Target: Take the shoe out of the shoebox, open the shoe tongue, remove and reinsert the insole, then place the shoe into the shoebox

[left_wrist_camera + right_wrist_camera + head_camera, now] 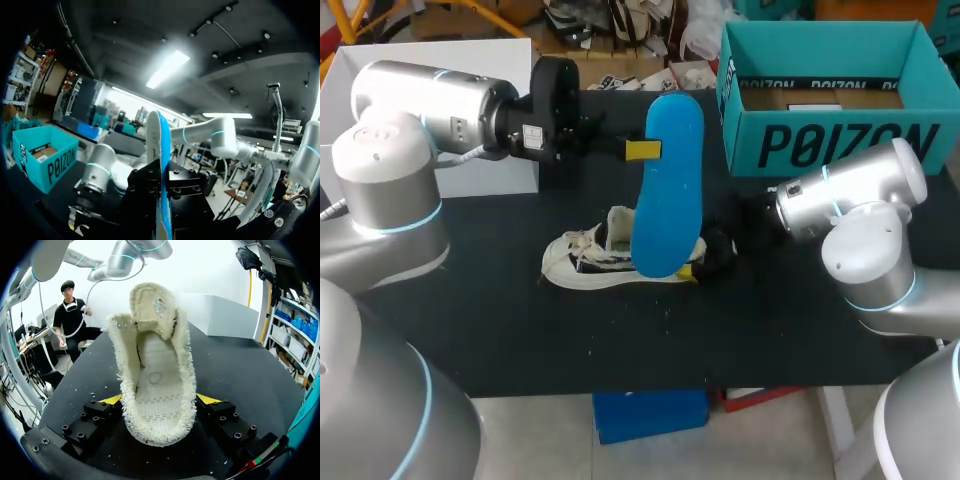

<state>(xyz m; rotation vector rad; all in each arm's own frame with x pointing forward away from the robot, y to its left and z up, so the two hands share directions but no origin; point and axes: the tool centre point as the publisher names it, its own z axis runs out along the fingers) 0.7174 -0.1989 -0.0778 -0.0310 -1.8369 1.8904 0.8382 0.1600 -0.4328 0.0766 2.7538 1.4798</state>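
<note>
**While One Arm Pins the Shoe, the Other Holds Its Insole Aloft**

As the right jaws clamp the heel end of the pale shoe (605, 262) from both sides on the black counter (520, 340), the left jaws are closed flat on the blue insole (668, 185). The insole hangs out ahead of the left jaws, above the shoe. Whether its lower end touches the shoe cannot be told.

From the right wrist, the shoe sits squarely between that arm's yellow tips (112, 399). Its tongue (150, 302) is folded back ahead of them and the inside is bare.

From the left wrist, the insole runs edge-on straight out between the closed left jaws.

The teal shoebox (830, 100) stands without the shoe, well apart from both pairs of jaws, beyond the right arm.

Removing the insole appears to be the step in hand. Putting it back would call for lining the insole up with the shoe's length and feeding it toe-first under the raised tongue. The right jaws would need to hold the shoe steady so it does not slide on the counter.
</note>
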